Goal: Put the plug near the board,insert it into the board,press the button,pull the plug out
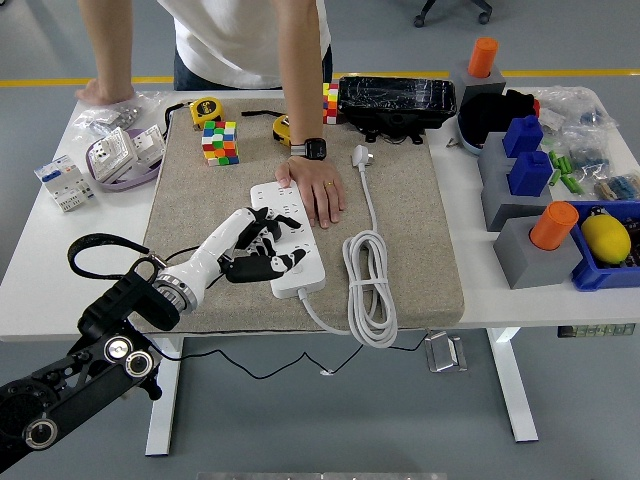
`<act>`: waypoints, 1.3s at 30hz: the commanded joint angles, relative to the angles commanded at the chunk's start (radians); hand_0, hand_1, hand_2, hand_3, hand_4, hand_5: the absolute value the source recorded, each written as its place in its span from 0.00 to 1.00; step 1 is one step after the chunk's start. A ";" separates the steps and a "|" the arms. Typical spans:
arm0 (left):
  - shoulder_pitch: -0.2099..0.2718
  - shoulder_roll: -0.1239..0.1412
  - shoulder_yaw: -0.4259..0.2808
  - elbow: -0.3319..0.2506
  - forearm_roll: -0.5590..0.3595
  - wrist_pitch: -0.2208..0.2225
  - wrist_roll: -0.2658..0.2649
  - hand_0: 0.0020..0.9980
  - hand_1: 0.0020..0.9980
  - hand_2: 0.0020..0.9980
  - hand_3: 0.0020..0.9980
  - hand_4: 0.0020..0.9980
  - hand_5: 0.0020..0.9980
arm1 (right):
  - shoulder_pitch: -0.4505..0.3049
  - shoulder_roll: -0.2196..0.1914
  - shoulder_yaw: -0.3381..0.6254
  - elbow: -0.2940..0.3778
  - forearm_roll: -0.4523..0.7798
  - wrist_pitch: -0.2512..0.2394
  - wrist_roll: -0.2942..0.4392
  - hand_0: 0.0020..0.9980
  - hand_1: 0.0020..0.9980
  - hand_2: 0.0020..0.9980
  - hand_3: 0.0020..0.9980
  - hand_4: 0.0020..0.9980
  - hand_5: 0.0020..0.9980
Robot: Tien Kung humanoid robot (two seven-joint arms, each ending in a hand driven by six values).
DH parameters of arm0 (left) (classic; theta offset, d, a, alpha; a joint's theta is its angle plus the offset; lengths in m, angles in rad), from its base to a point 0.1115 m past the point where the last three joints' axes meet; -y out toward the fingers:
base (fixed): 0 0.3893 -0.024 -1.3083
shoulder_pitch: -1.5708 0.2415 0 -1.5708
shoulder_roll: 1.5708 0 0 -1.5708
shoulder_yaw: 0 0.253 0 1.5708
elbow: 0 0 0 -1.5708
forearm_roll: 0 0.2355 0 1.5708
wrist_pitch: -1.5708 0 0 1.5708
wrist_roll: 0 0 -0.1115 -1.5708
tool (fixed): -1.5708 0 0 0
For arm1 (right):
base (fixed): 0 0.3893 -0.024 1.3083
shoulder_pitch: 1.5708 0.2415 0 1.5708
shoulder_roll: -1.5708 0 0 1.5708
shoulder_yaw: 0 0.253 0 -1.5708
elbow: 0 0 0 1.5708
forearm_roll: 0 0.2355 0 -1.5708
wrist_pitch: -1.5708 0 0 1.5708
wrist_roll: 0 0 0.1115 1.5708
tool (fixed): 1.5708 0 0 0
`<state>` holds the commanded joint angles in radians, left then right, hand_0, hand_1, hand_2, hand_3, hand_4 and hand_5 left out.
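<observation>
White power strip [289,241] lies slantwise on a beige felt mat [420,240] at the middle of the white table [40,270]. Its cable [368,285] leaves the near end, coils at 3 o'clock from the strip, then runs up toward 12 o'clock to the white plug [361,155], which lies loose on the mat, well apart from the sockets. From 7 o'clock the robot's left hand [252,250] reaches in over the near half of the strip, its fingers [262,224] curled and holding nothing; whether a fingertip actually touches a button is hard to tell. A person's hand [319,191] with a wristwatch [310,149] presses flat on the strip's far end. At 11 o'clock from the strip sits a Rubik's cube [221,142], with a yellow tape measure [205,110] just beyond it.
</observation>
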<state>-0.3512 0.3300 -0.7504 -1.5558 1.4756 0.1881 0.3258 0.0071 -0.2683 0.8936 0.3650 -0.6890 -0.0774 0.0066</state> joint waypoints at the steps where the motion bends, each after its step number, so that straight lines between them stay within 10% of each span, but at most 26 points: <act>1: -0.001 0.000 0.005 0.000 0.032 -0.018 0.021 0.08 0.06 0.12 0.79 0.74 0.00 | 0.001 -0.001 -0.001 0.000 0.000 0.000 0.000 0.61 0.63 0.62 0.55 0.94 0.48; 39: -0.055 -0.038 0.098 0.145 0.115 -0.086 0.093 0.06 0.06 0.12 0.78 0.75 0.00 | -0.004 -0.012 -0.012 0.005 0.002 0.001 -0.001 0.61 0.63 0.62 0.55 0.94 0.48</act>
<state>-0.4063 0.2916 -0.6520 -1.4105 1.5903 0.1023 0.4187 0.0032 -0.2801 0.8813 0.3699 -0.6866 -0.0766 0.0061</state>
